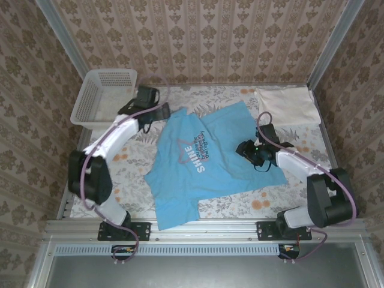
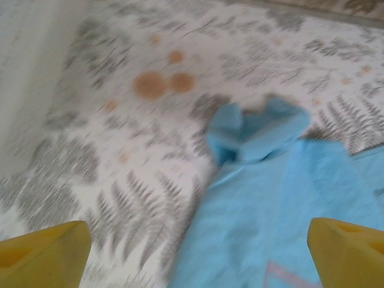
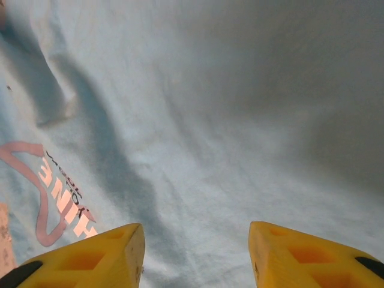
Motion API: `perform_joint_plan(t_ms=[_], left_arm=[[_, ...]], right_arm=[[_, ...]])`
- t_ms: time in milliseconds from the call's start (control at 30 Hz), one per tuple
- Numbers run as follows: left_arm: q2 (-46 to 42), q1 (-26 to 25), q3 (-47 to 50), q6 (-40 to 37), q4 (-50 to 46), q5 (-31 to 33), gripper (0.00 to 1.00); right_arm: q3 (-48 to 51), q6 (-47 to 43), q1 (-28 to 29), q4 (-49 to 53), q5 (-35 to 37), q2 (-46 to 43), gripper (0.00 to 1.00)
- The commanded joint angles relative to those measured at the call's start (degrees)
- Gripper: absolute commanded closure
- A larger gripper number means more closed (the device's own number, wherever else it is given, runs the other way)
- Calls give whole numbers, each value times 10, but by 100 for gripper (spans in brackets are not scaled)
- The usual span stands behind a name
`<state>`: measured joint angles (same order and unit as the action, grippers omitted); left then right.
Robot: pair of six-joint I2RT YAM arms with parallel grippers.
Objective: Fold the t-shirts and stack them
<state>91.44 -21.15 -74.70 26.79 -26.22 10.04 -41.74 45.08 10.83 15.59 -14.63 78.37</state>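
Observation:
The light blue t-shirt [image 1: 204, 159] lies spread across the middle of the table, its white and pink print [image 1: 198, 155] facing up. A cream-white t-shirt [image 1: 287, 107] lies folded at the back right. My left gripper [image 1: 157, 113] hovers at the blue shirt's back left corner, open wide. In the left wrist view its yellow fingertips [image 2: 42, 249] frame the blue shirt [image 2: 282, 204] and a bunched sleeve [image 2: 258, 129], holding nothing. Over the shirt's right side my right gripper [image 1: 249, 150] stands open. Its fingertips [image 3: 96, 255] are apart just above the blue cloth [image 3: 198, 120], beside the print [image 3: 54, 192].
A white mesh basket [image 1: 103, 96] stands at the back left corner. The table wears a fern-patterned cloth [image 2: 120, 180] with orange spots. Metal frame posts and patterned walls close in the sides and back.

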Motion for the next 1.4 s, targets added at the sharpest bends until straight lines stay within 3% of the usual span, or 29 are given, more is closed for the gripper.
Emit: perform_joint_plan(t_ms=[0, 167, 267, 333, 467, 600, 667, 767, 867, 900, 1067, 1200, 1300, 1367], left_arm=[[-54, 6, 96, 74, -66, -60, 9], [-120, 25, 239, 93, -24, -177, 16], [-123, 28, 284, 87, 8, -222, 15], [-97, 40, 284, 90, 37, -252, 16], [-17, 64, 241, 96, 76, -267, 25], [62, 74, 196, 108, 107, -267, 33], [97, 74, 168, 105, 111, -279, 39], [130, 67, 134, 95, 111, -258, 60], [136, 49, 92, 81, 82, -184, 93], [131, 38, 75, 74, 66, -152, 100], [91, -1, -23, 27, -12, 112, 100], [86, -11, -80, -10, -29, 239, 100], [116, -5, -104, -21, -45, 270, 70], [143, 13, -122, 2, -88, 246, 38]], right_arm=[[-14, -24, -23, 87, 83, -59, 47], [18, -16, -116, 173, 119, -118, 45], [50, 5, -142, 202, 145, -170, 37], [69, 6, -163, 213, 145, -199, 30], [88, -6, -214, 209, 111, -214, 30], [84, -20, -223, 196, 95, -192, 31], [83, -21, -227, 195, 99, -184, 31], [89, -23, -245, 190, 91, -170, 31], [90, -30, -255, 194, 87, -154, 31], [90, -33, -256, 195, 87, -151, 31], [87, -49, -257, 181, 61, -114, 31], [87, -65, -257, 160, 24, -60, 35], [87, -72, -254, 155, -1, -35, 36], [88, -75, -244, 133, -14, -32, 36]])
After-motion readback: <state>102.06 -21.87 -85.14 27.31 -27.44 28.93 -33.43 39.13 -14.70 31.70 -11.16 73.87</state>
